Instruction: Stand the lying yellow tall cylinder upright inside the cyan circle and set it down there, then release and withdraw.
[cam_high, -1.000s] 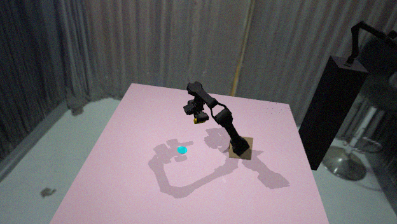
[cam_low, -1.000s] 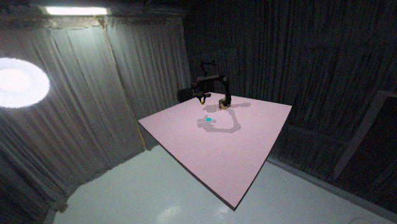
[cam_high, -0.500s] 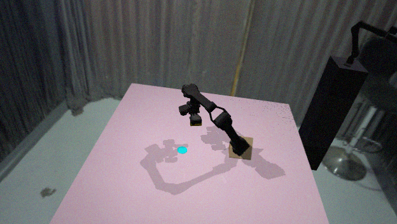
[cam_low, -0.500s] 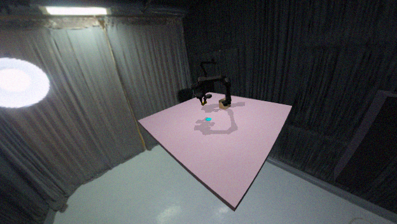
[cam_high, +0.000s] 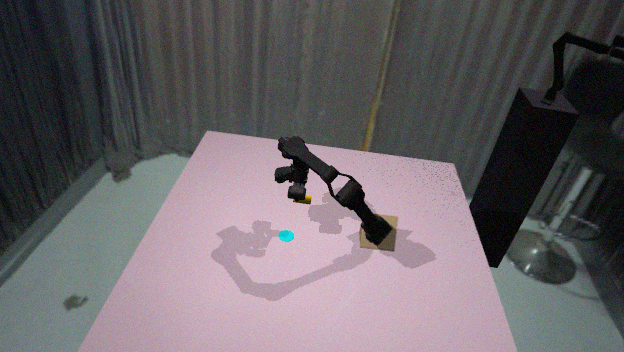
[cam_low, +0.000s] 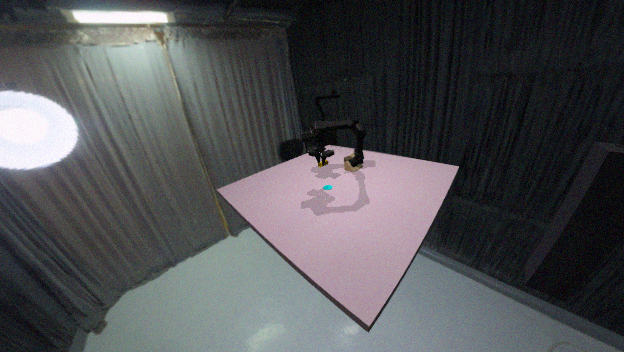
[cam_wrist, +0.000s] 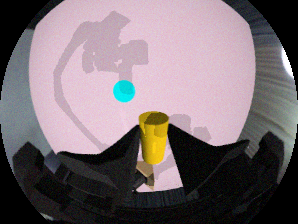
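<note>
Yellow cylinder (cam_high: 305, 199) (cam_low: 325, 162) (cam_wrist: 154, 140), long axis sideways in top view, gripped by partly open claw (cam_high: 299, 198) (cam_low: 322, 162) (cam_wrist: 153, 127)

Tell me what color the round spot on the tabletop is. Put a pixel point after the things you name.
The flat round spot (cam_high: 286, 236) (cam_low: 327, 188) (cam_wrist: 124, 91) is cyan, clearest in the wrist view.

Between the yellow cylinder (cam_high: 305, 199) (cam_low: 320, 163) (cam_wrist: 153, 137) in the hand (cam_high: 302, 199) (cam_low: 322, 164) (cam_wrist: 153, 127) and the cyan circle (cam_high: 286, 236) (cam_low: 327, 188) (cam_wrist: 124, 91), nothing solid stands; only shadows fall on the pink surface (cam_high: 320, 320) (cam_low: 370, 250) (cam_wrist: 200, 65) there. The circle has open room all round. The arm's tan base block (cam_high: 392, 244) (cam_low: 351, 168) (cam_wrist: 144, 168) stands well to one side of that path, the nearest obstacle at surface level.
</note>
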